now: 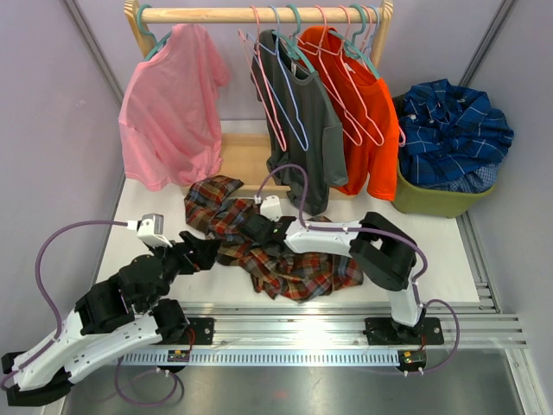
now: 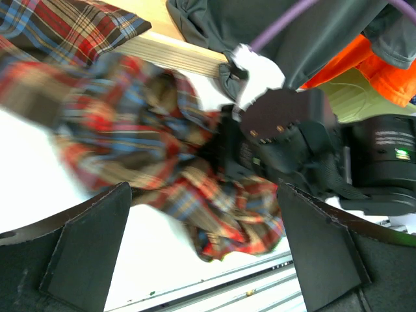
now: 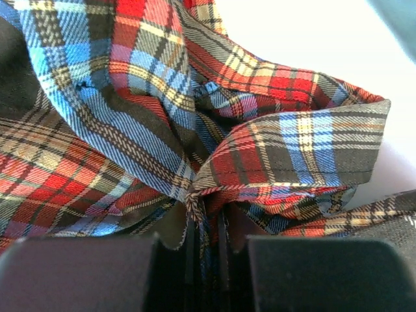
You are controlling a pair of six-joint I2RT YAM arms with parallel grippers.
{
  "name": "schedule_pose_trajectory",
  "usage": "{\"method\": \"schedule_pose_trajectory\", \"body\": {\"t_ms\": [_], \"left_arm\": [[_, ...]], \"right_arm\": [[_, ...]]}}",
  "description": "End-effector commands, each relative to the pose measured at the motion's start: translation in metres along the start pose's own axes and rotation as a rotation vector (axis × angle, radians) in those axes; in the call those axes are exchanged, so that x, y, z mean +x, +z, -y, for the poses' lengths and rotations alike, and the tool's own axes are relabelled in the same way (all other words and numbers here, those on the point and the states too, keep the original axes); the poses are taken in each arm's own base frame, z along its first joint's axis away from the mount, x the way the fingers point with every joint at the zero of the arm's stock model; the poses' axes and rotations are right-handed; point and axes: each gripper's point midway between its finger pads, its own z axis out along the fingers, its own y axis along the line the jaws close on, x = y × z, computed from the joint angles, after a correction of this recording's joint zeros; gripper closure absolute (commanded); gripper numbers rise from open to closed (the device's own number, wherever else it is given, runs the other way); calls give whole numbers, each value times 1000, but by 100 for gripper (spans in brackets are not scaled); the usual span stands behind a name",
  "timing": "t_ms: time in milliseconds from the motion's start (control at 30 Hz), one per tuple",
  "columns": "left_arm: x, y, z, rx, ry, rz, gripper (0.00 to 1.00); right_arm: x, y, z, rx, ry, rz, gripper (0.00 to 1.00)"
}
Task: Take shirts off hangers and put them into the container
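1. The left gripper [image 1: 204, 252] [image 2: 205, 250] is raised well above the white table [image 1: 143, 207], at the left edge of the crumpled plaid cloth. Its jaws are spread wide and hold nothing. In the left wrist view both fingers [image 2: 88, 247] stand well apart, with the plaid cloth and the right gripper in view between them.
2. A pink shirt [image 1: 173, 112] hangs on a teal hanger [image 1: 141, 19] at the left end of the wooden rail [image 1: 225, 14], far from the arms.
3. The red-brown-green plaid shirt [image 1: 289, 264] [image 2: 130, 130] [image 3: 195, 97] is off its hanger. It lies bunched on the table between the two grippers, near the front edge.
4. The right gripper [image 1: 253, 232] [image 3: 205, 240] reaches left into the middle of that shirt. The right wrist view shows its jaws nearly closed, pinching a gathered fold of the plaid cloth.
5. A dark grey shirt [image 1: 302, 160] hangs at mid-rail. A bare pink hanger [image 1: 278, 138] and a bare lavender hanger [image 1: 300, 138] dangle in front of it.
6. An orange shirt [image 1: 370, 151] hangs just right of the grey one, touching it, with more pink hangers across its front.
7. The olive bin [image 1: 432, 201] stands at the far right of the table, beside the orange shirt. A dark blue plaid shirt [image 1: 454, 130] is heaped in it and spills over the rim.
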Motion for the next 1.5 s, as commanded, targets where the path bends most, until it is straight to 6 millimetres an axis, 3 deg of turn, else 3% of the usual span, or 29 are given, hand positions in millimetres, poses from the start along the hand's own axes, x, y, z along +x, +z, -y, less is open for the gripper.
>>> {"method": "schedule_pose_trajectory", "body": {"t_ms": [0,33,67,133,167,233,367,467,600,700,833,933,1033,1067,1133,1167,1233,1300,1333,1367,1400,1433,1467], "left_arm": [[-23,-1,16,24,-12,53,3],[-23,0,17,28,-9,50,3],[-24,0,19,32,-8,49,3],[-24,2,25,40,4,43,3],[-25,3,27,42,9,41,3],[-25,7,35,55,24,31,3],[-29,14,51,78,50,21,3],[-31,20,64,96,78,7,3],[-37,25,82,122,99,2,2],[-43,27,92,137,106,-1,2],[-48,26,100,152,108,-3,2],[-47,29,106,158,110,-11,2],[-45,32,114,179,114,-26,2],[-46,32,116,186,115,-26,2],[-46,33,119,194,117,-32,2],[-46,33,120,199,117,-29,2],[-45,33,121,204,118,-30,2],[-45,33,121,209,115,-29,2],[-45,32,122,218,111,-31,2],[-44,31,123,225,105,-28,2],[-44,30,124,240,99,-30,2],[-44,29,125,246,97,-30,2],[-43,29,124,248,97,-31,2]], "right_arm": [[30,-21,85,250,-30,-80,100],[29,-27,105,305,-20,-82,100],[19,-41,112,300,39,-51,100],[21,-56,140,357,64,-40,100],[8,-71,152,353,144,3,100],[3,-93,183,418,167,38,100],[-35,-154,236,447,328,202,100],[-61,-188,278,505,402,308,100],[-92,-217,332,606,504,417,100],[-102,-233,361,657,530,448,100],[-114,-255,415,762,643,506,100],[-137,-277,443,760,722,583,100],[-162,-281,455,744,757,643,100],[-174,-294,464,752,778,680,100],[-198,-295,470,716,774,726,100],[-211,-305,477,704,786,774,100],[-238,-300,482,643,790,817,100],[-262,-327,500,651,820,905,100],[-273,-317,507,656,819,897,100],[-290,-335,511,648,810,954,100],[-302,-339,516,644,802,987,100],[-311,-321,524,660,789,958,100],[-327,-341,527,649,790,1017,100]]}}
